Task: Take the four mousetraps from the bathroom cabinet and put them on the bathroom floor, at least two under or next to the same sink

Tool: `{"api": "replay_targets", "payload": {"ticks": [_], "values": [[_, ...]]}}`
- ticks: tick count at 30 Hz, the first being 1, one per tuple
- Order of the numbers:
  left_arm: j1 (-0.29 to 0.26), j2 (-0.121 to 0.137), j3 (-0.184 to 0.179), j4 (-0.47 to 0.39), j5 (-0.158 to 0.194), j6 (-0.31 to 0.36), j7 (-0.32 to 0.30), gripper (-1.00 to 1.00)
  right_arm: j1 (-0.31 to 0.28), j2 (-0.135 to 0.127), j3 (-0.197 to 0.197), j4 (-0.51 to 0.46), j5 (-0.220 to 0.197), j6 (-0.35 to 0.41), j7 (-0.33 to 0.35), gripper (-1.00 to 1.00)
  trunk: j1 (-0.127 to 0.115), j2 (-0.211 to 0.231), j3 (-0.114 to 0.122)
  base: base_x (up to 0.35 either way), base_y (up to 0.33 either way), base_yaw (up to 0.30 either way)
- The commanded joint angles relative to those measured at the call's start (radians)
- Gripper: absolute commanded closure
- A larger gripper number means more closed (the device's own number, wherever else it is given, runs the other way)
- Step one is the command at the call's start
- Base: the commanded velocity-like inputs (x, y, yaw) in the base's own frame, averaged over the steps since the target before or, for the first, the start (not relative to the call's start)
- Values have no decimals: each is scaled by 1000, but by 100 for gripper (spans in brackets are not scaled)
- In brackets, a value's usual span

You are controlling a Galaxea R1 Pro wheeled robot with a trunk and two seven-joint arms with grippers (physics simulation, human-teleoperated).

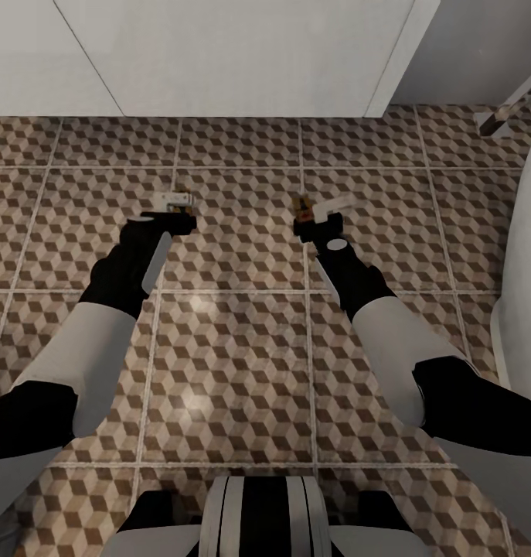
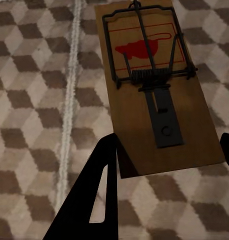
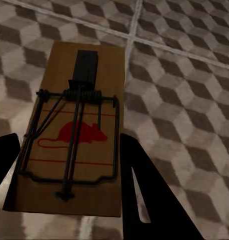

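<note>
Tan mousetrap [image 2: 159, 95] (red mouse print) over brown-tan-white cube-patterned floor [image 2: 34, 100]

Home bathroom, simulator render. Floor [image 1: 242, 340] all over: big square tiles w/ brown, tan and white 3D-cube print, pale grout lines, faint glossy light patches. Along the floor's far edge stands a flat white panel front [image 1: 242, 54] w/ thin seams, like a built-in unit or tub side; plain pale wall at far right corner. At the floor's right edge a curved white glossy body [image 1: 524, 286], prob. a sanitary fixture, cut off by the frame so can't tell which. Near far right corner a pale angled frame [image 1: 508, 108], unclear what. Both wrist views show the same cube tiles close up.
</note>
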Motion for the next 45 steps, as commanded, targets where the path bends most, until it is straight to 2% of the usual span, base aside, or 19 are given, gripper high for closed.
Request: {"api": "replay_targets", "payload": {"ticks": [1,4,11,17,23,45], "values": [[0,1,-2,-2,8,3,7,100,0,0,2,-1,9,9,15,100,0,0,0,0,0,0],[1,1,-2,-8,10,-4,5,100,0,0,1,-1,10,13,65,100,0,0,0,0,0,0],[24,0,-3,-38,11,-7,5,100,0,0,4,-2,13,5,80,100,0,0,0,0,0,0],[70,1,-3,-81,9,-7,6,100,0,-1,5,-3,13,4,38,100,0,0,0,0,0,0],[82,2,-3,-113,7,-7,7,100,0,0,5,-3,13,5,-27,100,0,0,0,0,0,0],[84,4,-3,-146,7,-6,9,100,0,0,5,-4,13,3,-37,100,5,-3,0,0,0,0]]}}
